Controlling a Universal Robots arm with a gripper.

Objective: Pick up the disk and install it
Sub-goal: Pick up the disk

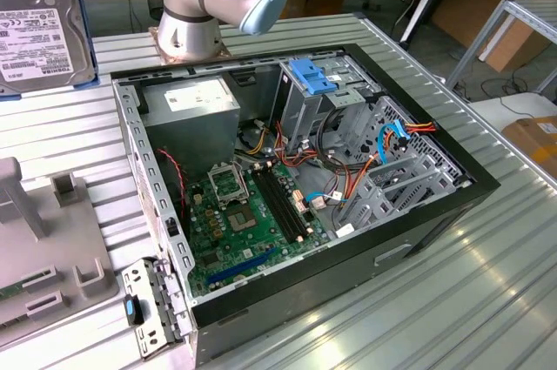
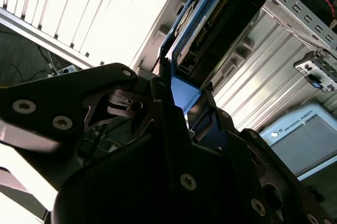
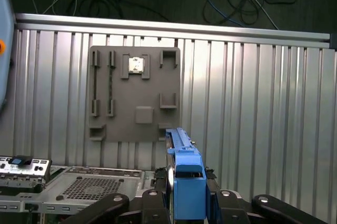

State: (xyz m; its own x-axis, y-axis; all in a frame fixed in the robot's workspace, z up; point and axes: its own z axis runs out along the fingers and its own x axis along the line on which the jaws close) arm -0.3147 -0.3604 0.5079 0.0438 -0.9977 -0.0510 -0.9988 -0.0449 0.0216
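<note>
**Gripper and load.** In the second wrist view the gripper [image 2: 185, 95] is closed on the disk [image 2: 221, 21]. Its two black fingers [image 2: 166, 113] press against opposite sides of the bright blue carrier frame, with no gap showing between pad and plastic. The grey-metal body of the disk projects straight out beyond the fingertips. The first wrist view shows the same clamp from the other side: the gripper [image 3: 185, 198] has the blue end of the disk [image 3: 184, 179] standing between its fingers [image 3: 152, 200].

**Position of the disk.** In the exterior view the disk [image 1: 35, 26] fills the upper corner on the exterior view's left. It is close to the camera, its white-labelled face turned toward the lens, a blue edge visible along its lower side. It is well apart from the open computer case [image 1: 392, 248].

**Surroundings.** The case lies on a ribbed metal table [image 1: 470, 300], exposing a green motherboard [image 1: 235, 231], a grey power-supply box [image 1: 193, 113] and a metal drive cage [image 1: 305, 117] topped by a blue latch [image 1: 311, 77]. A grey fixture plate [image 1: 52, 248] lies on the exterior view's left, beside the case, and it appears beyond the held disk in the first wrist view [image 3: 134, 95]. The arm's base [image 1: 187, 35] stands behind the case.
</note>
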